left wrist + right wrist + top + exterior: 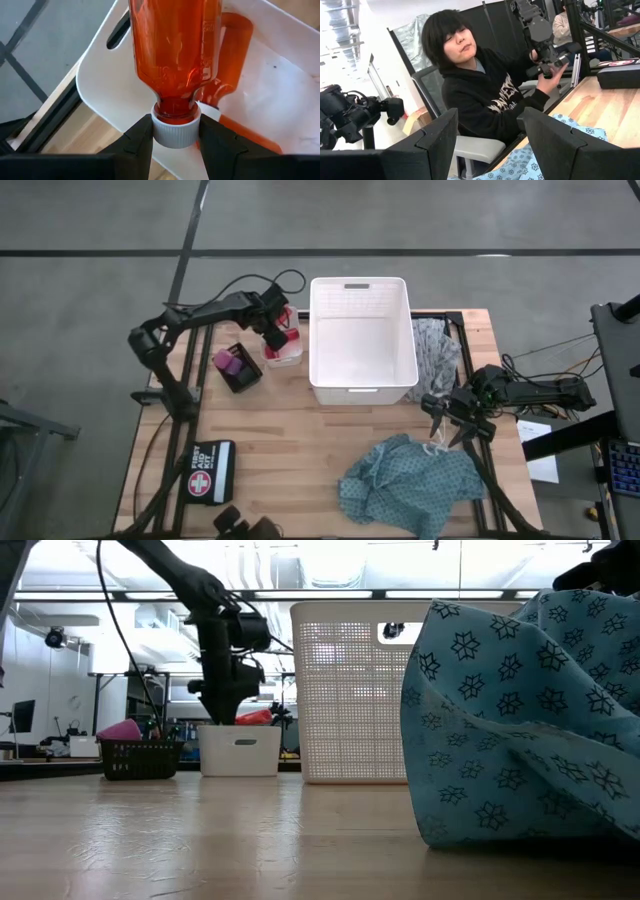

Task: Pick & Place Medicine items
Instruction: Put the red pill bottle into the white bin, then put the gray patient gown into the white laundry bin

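My left gripper (275, 330) is over the small white bin (284, 352) at the table's far left, shut on a red bottle (175, 45) with a white cap. A second red bottle (234, 45) lies in the bin. Near the bin stands a black basket (240, 368) holding purple and pink pieces (228, 361). A grey patterned cloth (436, 350) lies right of the large white basket (362, 340). A teal cloth (410, 480) lies crumpled at the near right. My right gripper (445, 425) waits open by the table's right edge, holding nothing. My left gripper pinches the bottle's white cap (161, 131) between its two fingers (137, 142), one on each side. The fingers come from above, slanting down. The bottle sticks out sideways from them over the bin. The frame edge cuts off its far end, so I cannot tell whether it rests on anything.
A black first-aid pouch (210, 472) lies at the near left. A person sits at the table's near side holding a device. The bare wood between the pouch and the teal cloth is free room (290, 430).
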